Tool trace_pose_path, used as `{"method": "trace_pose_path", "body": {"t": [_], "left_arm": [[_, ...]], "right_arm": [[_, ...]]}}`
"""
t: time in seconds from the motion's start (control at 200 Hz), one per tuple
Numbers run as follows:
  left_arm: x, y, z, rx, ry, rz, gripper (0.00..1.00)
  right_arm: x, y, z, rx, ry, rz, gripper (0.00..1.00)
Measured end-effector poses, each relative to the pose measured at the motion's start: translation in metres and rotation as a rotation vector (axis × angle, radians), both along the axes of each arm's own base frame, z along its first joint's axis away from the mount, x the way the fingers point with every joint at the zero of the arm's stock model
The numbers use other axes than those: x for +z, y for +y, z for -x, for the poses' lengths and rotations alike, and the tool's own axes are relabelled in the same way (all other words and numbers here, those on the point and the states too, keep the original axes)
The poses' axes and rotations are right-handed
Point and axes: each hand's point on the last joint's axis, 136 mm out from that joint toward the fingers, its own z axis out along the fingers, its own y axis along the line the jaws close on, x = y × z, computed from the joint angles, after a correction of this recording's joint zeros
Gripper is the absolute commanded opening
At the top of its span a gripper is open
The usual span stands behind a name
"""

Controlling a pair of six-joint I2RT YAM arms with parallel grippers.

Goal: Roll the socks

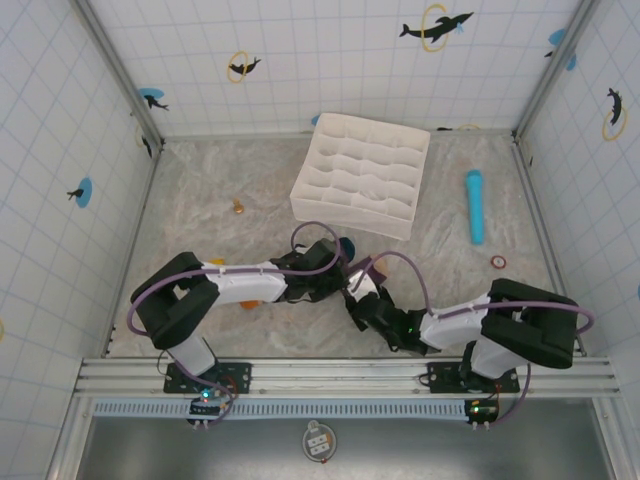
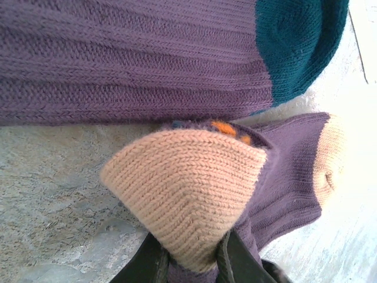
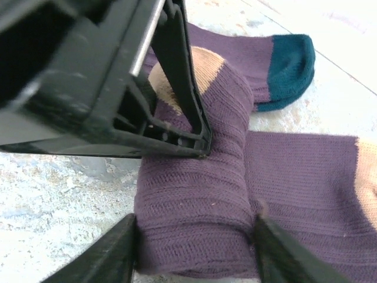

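The socks (image 3: 277, 147) lie on the middle of the bench (image 2: 53, 194), on the near side of the white divided box (image 1: 362, 175), with both arms crowded over them. The left hand (image 2: 191, 262) is pinched narrow on the tan-heeled sock (image 2: 182, 188), holding its folded heel end up off the bench. A speck of orange shows inside the fold. The teal-heeled sock (image 2: 135, 59) lies flat just beyond it, touching or nearly so. From the right wrist view, the right hand (image 3: 194, 253) stands half wide around the roll (image 3: 194, 194), and its fingers (image 3: 109, 256) press against both flanks of the purple bundle. The unrolled rest of that sock trails away flat to the right. The main risk, as I judge it, is the springy ribbed knit. If the left hand lets go before the right hand has a firm squeeze, the roll could loosen or flop open. The right fingers may also catch only the outer layer, so the core could slide out when the roll is turned. The two hands sit very close together and could knock each other. The teal-heeled sock also looks to lie largely outside the roll, so it could be left behind.
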Motion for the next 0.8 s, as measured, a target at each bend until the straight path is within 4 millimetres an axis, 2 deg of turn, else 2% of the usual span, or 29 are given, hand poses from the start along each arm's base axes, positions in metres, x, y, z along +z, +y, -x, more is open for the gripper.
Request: {"method": "trace_pose_path", "body": {"t": [0.04,0.105,0.265,0.345,0.42,0.495,0.59,0.66,0.801], "left_arm": [[0.0,0.0,0.0,0.0,-0.001,0.002,0.0],[0.0,0.0,-0.001,0.002,-0.003,0.004,0.0],[0.0,0.002,-0.003,0.013,-0.004,0.007,0.02],[0.001,0.004,-0.003,0.018,-0.006,0.007,0.13],[0.002,0.004,-0.003,0.018,-0.009,0.007,0.35],[0.002,0.004,-0.003,0.016,-0.008,0.006,0.44],[0.0,0.006,-0.002,0.017,-0.004,0.003,0.66],[0.004,0.006,-0.002,0.013,-0.013,0.01,0.75],[0.015,0.007,-0.004,0.009,-0.043,0.019,0.85]], "right_arm": [[-0.001,0.0,-0.001,-0.01,0.011,-0.013,0.25],[-0.001,0.0,-0.002,-0.021,0.026,-0.034,0.17],[-0.001,0.001,-0.003,-0.043,0.066,-0.084,0.04],[-0.002,0.002,-0.004,-0.052,0.094,-0.111,0.01],[-0.003,0.003,-0.004,-0.068,0.137,-0.151,0.0],[-0.003,0.002,-0.006,-0.092,0.188,-0.201,0.0],[-0.004,0.001,-0.008,-0.126,0.247,-0.259,0.0],[-0.005,0.0,-0.009,-0.15,0.295,-0.305,0.0],[-0.008,-0.005,-0.008,-0.193,0.384,-0.395,0.0]]}}
